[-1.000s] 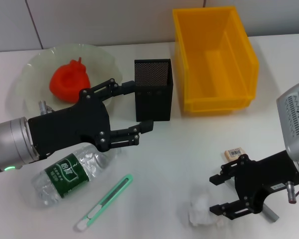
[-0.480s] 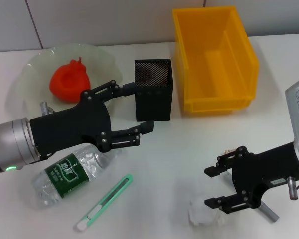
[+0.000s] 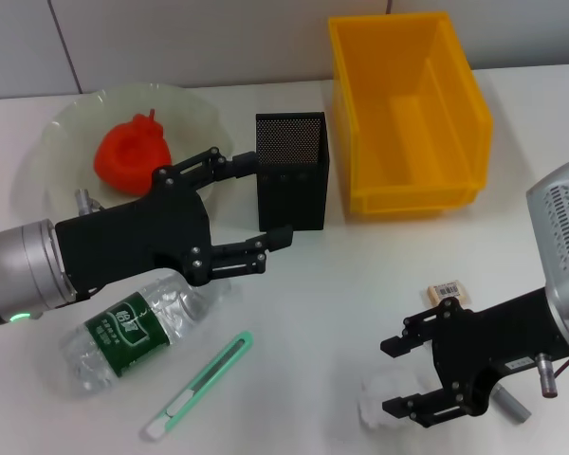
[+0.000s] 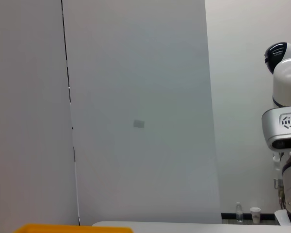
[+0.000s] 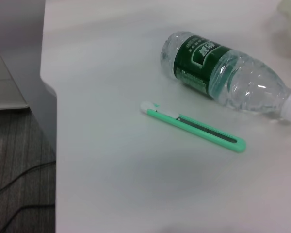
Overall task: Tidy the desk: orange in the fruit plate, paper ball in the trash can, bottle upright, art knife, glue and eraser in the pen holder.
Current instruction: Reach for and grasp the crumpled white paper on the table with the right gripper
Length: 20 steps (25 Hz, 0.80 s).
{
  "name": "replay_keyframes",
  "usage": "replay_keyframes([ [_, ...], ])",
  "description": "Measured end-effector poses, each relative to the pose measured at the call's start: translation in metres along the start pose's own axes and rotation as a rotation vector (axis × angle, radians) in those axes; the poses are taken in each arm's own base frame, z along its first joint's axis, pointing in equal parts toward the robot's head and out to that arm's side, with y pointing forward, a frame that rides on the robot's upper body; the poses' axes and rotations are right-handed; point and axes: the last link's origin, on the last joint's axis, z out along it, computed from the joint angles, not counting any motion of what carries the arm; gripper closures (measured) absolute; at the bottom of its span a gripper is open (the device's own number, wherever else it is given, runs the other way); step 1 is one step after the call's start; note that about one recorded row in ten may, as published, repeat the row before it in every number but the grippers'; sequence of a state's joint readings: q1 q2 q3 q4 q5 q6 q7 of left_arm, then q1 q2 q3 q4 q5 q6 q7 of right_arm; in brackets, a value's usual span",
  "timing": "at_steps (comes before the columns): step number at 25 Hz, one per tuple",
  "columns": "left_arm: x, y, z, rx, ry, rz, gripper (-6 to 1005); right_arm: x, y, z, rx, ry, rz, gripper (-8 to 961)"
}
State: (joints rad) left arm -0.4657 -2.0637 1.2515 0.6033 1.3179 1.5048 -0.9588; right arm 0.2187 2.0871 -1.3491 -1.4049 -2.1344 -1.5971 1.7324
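Nearest me, by the desk's front edge toward its right corner, the paper ball (image 3: 377, 409) lay just off the tips of my right gripper (image 3: 391, 378), which stood partly open with nothing in it. I judged the ball light, soft and springy: it would crush and could squirt out of a shallow pinch, so I wanted the fingers around its middle and closing gently. The glue (image 3: 512, 406), I thought, was the grey stick poking out behind that gripper; if so, stiff and smooth, best taken across its barrel. The eraser (image 3: 445, 291) sat a little farther in, small and firm, easy to grip on its long sides.

Toward the front left corner lay the knife (image 3: 199, 384), thin, flat and hard to get under; I would have pinched it across its width at mid-length. Beside it the bottle (image 3: 137, 330) lay on its side, clear, thin-walled and slippery, likely to dent, so a hold around the labelled body seemed safest.

Above the bottle my left gripper (image 3: 266, 204) hung wide open and empty, its tips close to the pen holder (image 3: 291, 172) at mid-desk. Farther back, the orange (image 3: 131, 154) already sat in the plate (image 3: 194, 109) at the rear left, and the yellow bin (image 3: 460, 114) stood at the rear right
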Motion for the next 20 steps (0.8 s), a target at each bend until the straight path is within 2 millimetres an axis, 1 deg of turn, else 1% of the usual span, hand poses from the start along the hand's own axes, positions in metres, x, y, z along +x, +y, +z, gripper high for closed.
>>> replay_keyframes([
  [20,0.0,0.001,0.0,-0.003,-0.001,0.002,145,0.007,-0.003,0.011,0.004,0.01,0.01,301],
])
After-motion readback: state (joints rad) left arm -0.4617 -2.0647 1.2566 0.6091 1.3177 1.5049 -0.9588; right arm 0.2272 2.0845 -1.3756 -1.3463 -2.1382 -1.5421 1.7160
